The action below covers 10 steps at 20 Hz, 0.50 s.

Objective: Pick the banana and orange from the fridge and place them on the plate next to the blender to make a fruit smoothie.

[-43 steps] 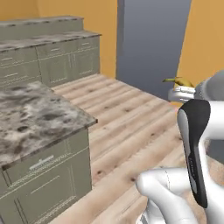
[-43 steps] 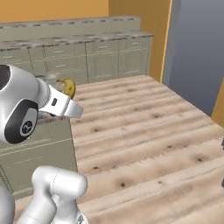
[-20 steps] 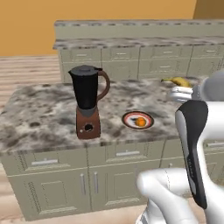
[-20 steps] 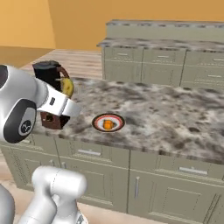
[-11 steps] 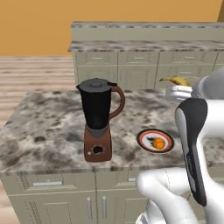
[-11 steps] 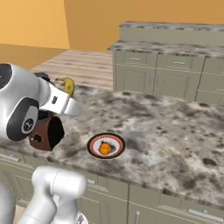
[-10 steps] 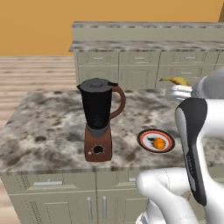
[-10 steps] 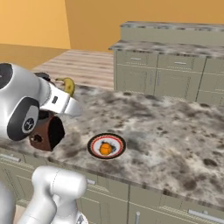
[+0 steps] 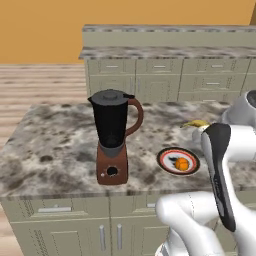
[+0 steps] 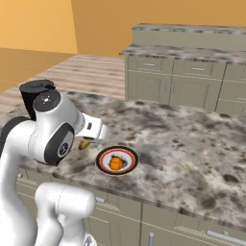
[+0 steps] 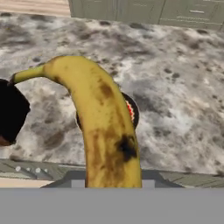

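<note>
Gripper closed on banana; fruit held above counter, beside plate, not touching it. Hand view: banana fills centre, brown-spotted, stem end upper left, plate rim peeking out behind it, fingertips showing on both sides of fruit. Left base view: only yellow tip of banana visible past white arm; orange resting on plate, blender upright just left of plate. Right base view: blender mostly hidden behind arm, lid showing. Far: beige cabinets along orange wall.
</note>
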Motion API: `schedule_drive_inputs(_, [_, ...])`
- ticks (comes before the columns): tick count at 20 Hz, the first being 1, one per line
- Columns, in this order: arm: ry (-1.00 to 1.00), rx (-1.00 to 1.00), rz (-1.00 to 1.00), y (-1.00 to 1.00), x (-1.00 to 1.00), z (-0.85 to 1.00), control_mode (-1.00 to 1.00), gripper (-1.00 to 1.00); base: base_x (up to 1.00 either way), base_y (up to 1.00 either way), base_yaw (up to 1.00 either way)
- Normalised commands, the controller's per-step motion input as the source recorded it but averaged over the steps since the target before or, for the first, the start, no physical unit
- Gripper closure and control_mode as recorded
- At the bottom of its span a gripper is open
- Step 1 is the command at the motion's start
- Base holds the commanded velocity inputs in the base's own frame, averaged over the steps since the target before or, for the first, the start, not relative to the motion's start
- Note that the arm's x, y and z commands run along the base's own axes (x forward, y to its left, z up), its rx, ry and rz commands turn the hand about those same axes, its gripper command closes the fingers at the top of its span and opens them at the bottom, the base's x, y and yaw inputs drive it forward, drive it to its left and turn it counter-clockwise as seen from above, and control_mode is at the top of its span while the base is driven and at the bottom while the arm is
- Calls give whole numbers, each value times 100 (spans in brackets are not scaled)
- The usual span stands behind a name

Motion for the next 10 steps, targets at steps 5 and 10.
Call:
schedule_drive_inputs(5, [26,-21,21,-23,50,-73,-100,100,0,0,0])
schedule_drive_inputs(10, [22,-1,30,-58,75,-50,-100,100,0,0,0])
